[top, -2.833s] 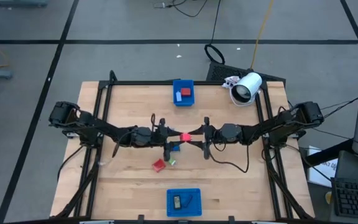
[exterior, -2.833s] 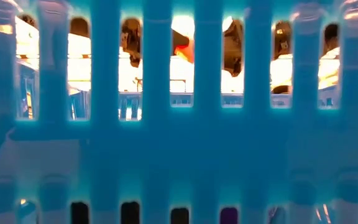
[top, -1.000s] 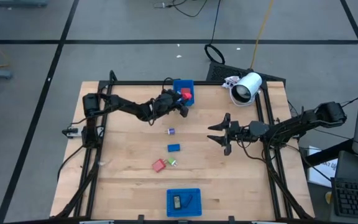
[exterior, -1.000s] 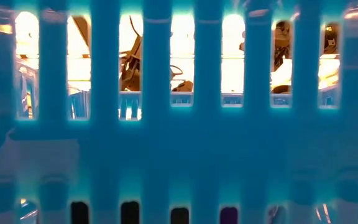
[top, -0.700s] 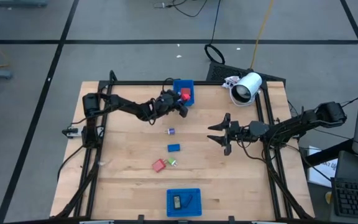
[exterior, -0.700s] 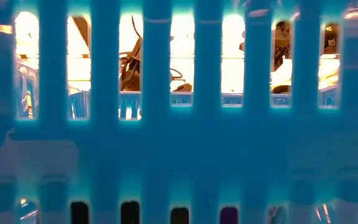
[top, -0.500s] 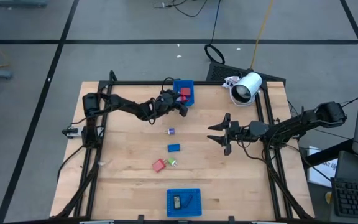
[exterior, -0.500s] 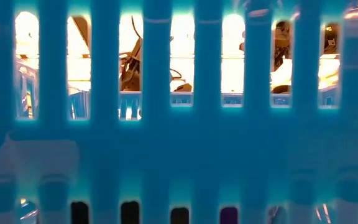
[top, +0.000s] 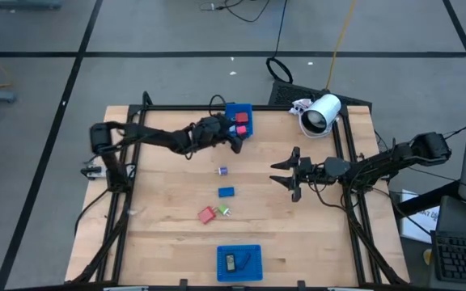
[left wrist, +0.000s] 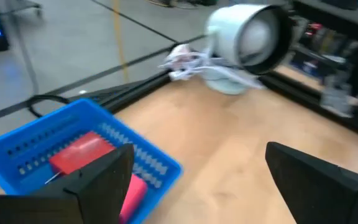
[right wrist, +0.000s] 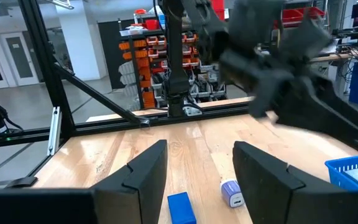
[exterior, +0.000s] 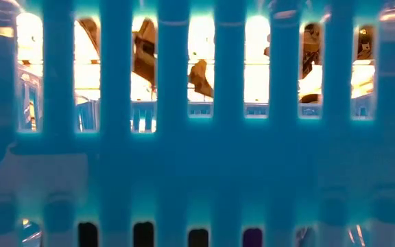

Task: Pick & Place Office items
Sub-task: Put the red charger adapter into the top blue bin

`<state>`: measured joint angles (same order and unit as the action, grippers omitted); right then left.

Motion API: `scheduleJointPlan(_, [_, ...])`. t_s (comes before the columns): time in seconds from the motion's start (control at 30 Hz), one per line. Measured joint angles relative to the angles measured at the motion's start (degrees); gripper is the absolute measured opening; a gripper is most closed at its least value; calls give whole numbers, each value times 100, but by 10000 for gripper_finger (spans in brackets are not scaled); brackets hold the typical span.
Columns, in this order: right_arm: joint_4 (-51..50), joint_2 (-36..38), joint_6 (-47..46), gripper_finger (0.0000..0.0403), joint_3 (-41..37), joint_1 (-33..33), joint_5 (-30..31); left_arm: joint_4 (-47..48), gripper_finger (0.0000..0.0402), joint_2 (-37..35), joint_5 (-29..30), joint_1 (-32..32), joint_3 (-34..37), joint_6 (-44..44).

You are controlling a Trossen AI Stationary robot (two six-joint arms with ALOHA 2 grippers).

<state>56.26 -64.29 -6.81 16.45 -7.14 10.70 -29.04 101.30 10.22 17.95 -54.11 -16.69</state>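
The far blue tray point(top: 238, 119) holds a red block point(left wrist: 82, 152) and a pink piece point(left wrist: 133, 190). My left gripper point(top: 236, 141) hangs open just beside that tray's near edge, raised above the table, with nothing between its fingers point(left wrist: 199, 152). Loose on the wood lie a purple cube point(top: 223, 170), a blue block point(top: 226, 192), a red block point(top: 207, 214) and a green bit point(top: 225, 210). My right gripper point(top: 285, 173) waits open at mid-right, level, pointing at these pieces point(right wrist: 199, 149). The low view looks through the near tray's slotted wall point(exterior: 197, 171).
A white cylindrical device point(top: 320, 113) lies at the far right corner, close to the far tray. The near blue tray point(top: 239, 263) with dark pieces stands at the table's front edge. A black frame point(top: 128, 162) borders the wooden top. Bare wood lies left of the loose pieces.
My left gripper has opened, come down a little and moved from the table's centre to the far tray. The pink piece now lies in the tray beside the red block. My right arm has risen a little and drawn back from the centre to mid-right.
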Motion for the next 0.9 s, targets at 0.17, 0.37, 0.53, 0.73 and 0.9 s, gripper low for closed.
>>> scheduleJointPlan(0.17, [-1,0,2,171,0,0,0,1101,370,-933,-398,-187,0,-44])
scheduleJointPlan(0.37, [-1,0,2,171,0,0,1,2457,362,-1918,-821,-612,0,107])
scheduleJointPlan(0.53, [1,-2,2,171,0,0,0,2588,364,-2362,-827,-1243,253,738])
scheduleJointPlan(0.73, [12,-2,0,171,0,0,1,1875,373,-2718,-400,-1785,1101,697])
scheduleJointPlan(0.9, [20,-2,0,171,0,0,1,1138,369,-3365,-215,-1924,2091,441])
